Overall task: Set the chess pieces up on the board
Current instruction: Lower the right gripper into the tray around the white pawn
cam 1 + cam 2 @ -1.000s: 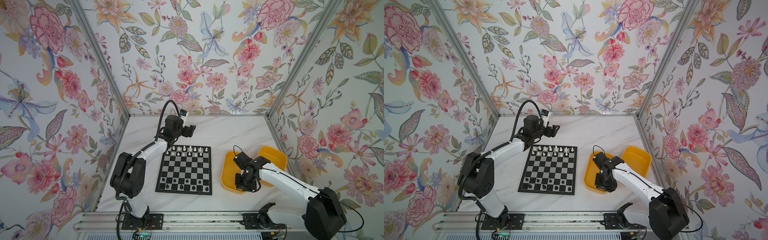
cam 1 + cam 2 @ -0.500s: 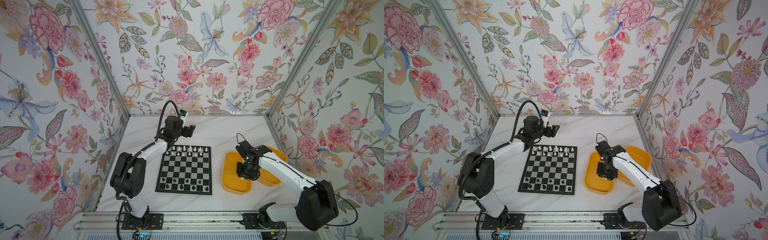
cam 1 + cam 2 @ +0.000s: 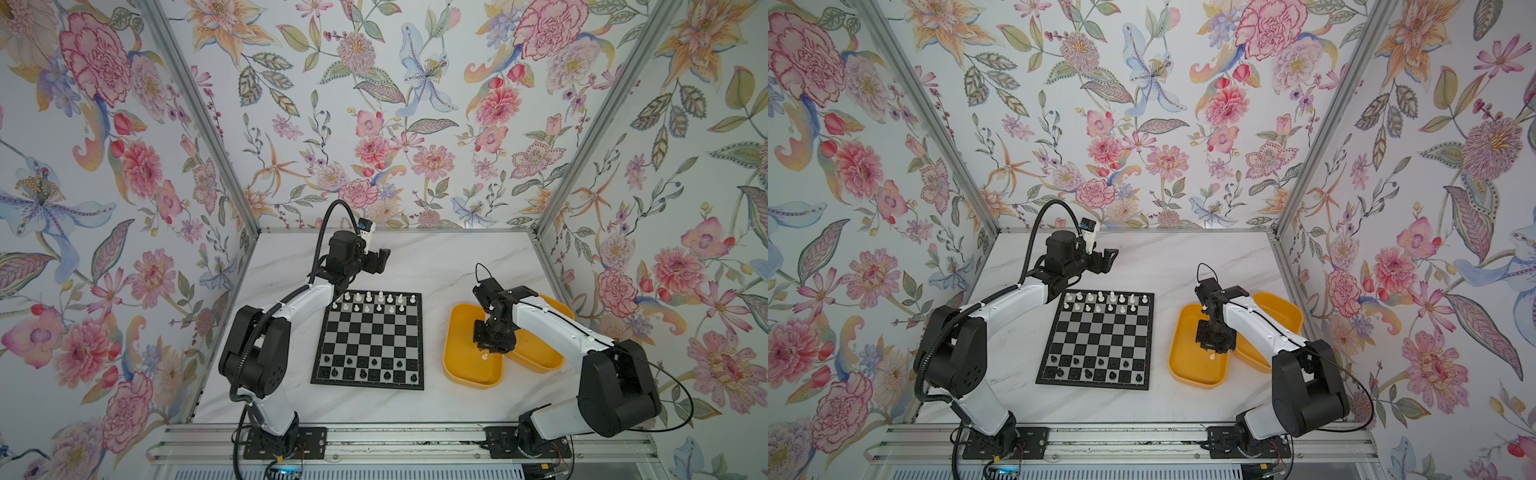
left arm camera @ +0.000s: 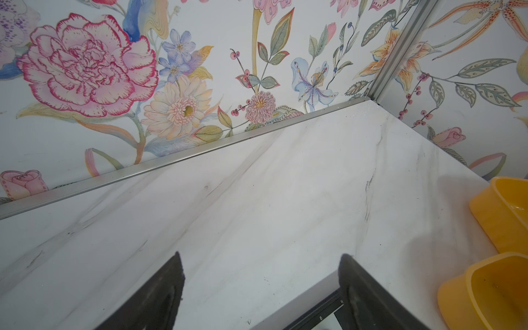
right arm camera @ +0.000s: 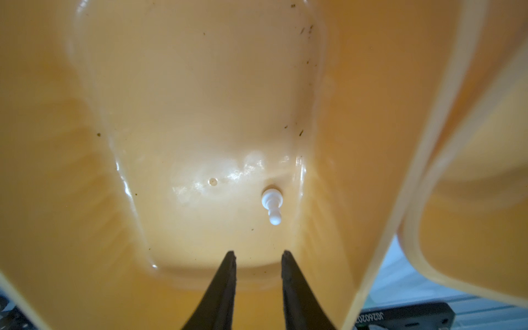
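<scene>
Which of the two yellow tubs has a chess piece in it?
The tub nearer the board: one white pawn lies on its floor, just ahead of the right gripper. The other tub shows none where visible.

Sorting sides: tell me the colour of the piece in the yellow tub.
The piece is white, clearest in the right wrist view.

Right wrist view, lower right of the frame: a black plate [image 5: 405, 314] carries pale printed characters, seen inverted. They read approximately "J62602"; the rest is unclear.

Left wrist view, bottom edge: the border of the board [image 4: 317, 311] carries small white marks. One resembles "6"; another is illegible.

Both top views: no legible text.
</scene>
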Tool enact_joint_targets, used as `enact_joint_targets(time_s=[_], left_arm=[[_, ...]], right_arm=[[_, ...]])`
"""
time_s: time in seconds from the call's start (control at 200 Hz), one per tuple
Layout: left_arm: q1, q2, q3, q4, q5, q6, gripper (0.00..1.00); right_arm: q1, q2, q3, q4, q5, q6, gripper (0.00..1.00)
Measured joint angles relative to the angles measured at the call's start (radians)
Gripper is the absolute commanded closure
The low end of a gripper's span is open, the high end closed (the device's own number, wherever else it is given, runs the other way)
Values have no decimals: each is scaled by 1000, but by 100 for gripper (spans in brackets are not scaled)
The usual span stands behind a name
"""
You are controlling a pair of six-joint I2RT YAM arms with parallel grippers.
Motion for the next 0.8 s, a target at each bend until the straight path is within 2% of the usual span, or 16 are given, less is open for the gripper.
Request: enact_joint_targets(time_s=[0.801], left_arm=[[-1,0,58,-63,-1,13,14]], right_arm=[[-43,21,-92,113,-17,-11,71]])
